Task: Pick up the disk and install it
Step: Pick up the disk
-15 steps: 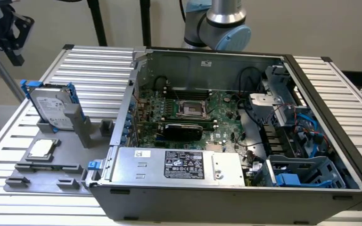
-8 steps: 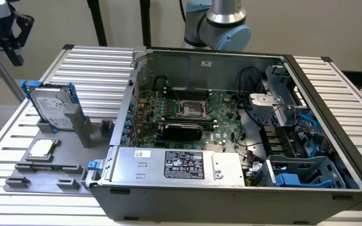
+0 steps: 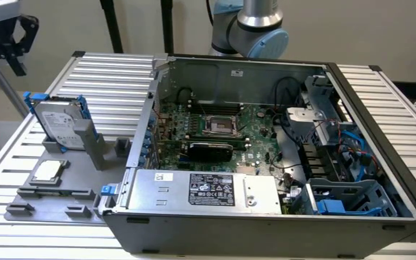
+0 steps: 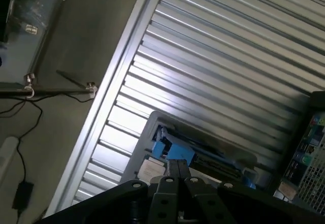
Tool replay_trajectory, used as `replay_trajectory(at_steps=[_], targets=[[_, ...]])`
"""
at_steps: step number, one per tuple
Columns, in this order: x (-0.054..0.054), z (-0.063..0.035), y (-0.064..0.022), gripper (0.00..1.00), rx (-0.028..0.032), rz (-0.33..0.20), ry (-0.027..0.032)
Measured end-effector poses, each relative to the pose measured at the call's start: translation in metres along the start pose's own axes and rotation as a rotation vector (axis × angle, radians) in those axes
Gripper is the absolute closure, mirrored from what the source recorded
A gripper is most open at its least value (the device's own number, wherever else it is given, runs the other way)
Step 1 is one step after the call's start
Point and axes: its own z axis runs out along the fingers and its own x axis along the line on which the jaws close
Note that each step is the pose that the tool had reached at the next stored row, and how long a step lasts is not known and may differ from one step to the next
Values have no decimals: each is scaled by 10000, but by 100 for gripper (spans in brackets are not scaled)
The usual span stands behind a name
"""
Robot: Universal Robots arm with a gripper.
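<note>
No word, brand or number can be read anywhere, except the brand name "Seagate" on the disk. The black label point(image 3: 212, 190) on the power supply point(image 3: 262, 189), in the lower middle of the exterior view, carries white print and small round marks, all too fine to make out. A white sticker point(image 3: 164, 176) just beside it, toward the exterior view's left, is equally unreadable. The white label point(image 3: 52, 115) on the disk point(image 3: 66, 138), at the exterior view's left, shows "Seagate" above fine print. In the wrist view, coloured stickers point(image 4: 306, 155) on the computer case point(image 4: 311, 132) bear no legible characters.
</note>
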Motion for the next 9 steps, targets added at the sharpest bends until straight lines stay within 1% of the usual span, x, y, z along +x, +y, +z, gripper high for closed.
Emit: replay_trajectory(at_steps=[9], targets=[[1, 5, 0, 89, -23, -1635, 15]])
